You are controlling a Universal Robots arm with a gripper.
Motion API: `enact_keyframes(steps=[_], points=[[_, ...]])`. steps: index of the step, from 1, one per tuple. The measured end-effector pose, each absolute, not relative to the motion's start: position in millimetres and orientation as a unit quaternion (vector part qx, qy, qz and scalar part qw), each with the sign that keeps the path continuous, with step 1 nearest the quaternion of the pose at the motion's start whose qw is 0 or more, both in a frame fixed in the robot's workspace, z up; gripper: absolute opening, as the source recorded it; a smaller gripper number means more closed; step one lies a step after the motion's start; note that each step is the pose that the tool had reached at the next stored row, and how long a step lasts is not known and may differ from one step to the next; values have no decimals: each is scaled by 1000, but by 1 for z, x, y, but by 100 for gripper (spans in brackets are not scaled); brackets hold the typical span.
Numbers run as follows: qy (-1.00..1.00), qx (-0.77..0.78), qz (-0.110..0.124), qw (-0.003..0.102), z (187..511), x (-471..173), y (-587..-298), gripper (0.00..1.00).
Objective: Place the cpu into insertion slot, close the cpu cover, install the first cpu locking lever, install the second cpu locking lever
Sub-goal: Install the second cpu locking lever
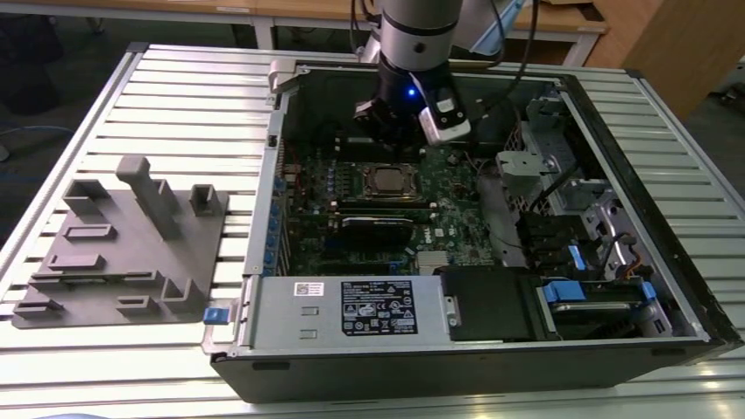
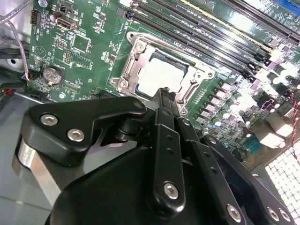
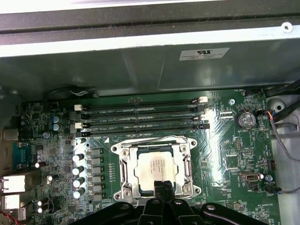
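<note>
Cpu (image 3: 157,168) seated in the slot (image 3: 123,188) at mid-board (image 3: 225,154) — step one judged done. Cover (image 3: 155,143) lies down over it, its frame ringing the chip in both wrist views; closing appears complete. Levers: latched or not, cannot tell. Gripper (image 3: 163,185) hangs just above the cover, fingers pressed together, holding nothing — lever work judged outstanding

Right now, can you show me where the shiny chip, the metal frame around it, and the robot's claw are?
cpu (image 3: 157,169), first wrist view: middle of its silver top.
cpu cover (image 3: 125,161), first wrist view: frame's side bar.
gripper (image 3: 163,186), first wrist view: fingertips.
</note>
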State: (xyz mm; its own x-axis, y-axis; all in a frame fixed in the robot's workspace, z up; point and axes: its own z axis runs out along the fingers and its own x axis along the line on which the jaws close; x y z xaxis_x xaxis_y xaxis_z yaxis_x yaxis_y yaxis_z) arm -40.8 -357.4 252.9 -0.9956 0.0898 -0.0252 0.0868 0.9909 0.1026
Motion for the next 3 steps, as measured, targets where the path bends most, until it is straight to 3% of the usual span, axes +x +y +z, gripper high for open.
enact_keyframes(steps=[3], points=[[998,44,50,15,253,-40,-357,11]])
